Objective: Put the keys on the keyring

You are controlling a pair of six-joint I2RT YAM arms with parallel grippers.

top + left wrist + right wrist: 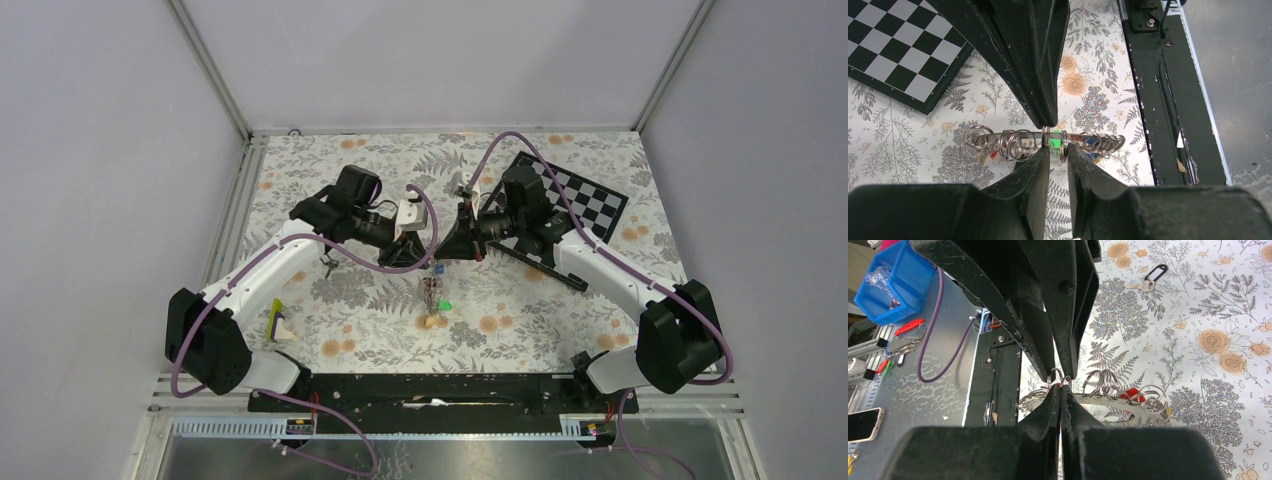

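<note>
Holding the keyring (1095,401) above table (330,170) centre.
Clenched on its rim: right end effector (1060,390); parted narrowly astride a split ring (1063,145): left end effector (1058,152).

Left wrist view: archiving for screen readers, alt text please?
The right end effector pinches an edge-on keyring strung with split rings and coloured keys. The left end effector, fingers slightly apart, brackets one split ring from below; chequered board upper left.

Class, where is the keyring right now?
In the top view, the keyring is held at mid-table where the two arms meet, pinched by the right gripper with the left gripper facing it; the chequered board lies further right.
</note>
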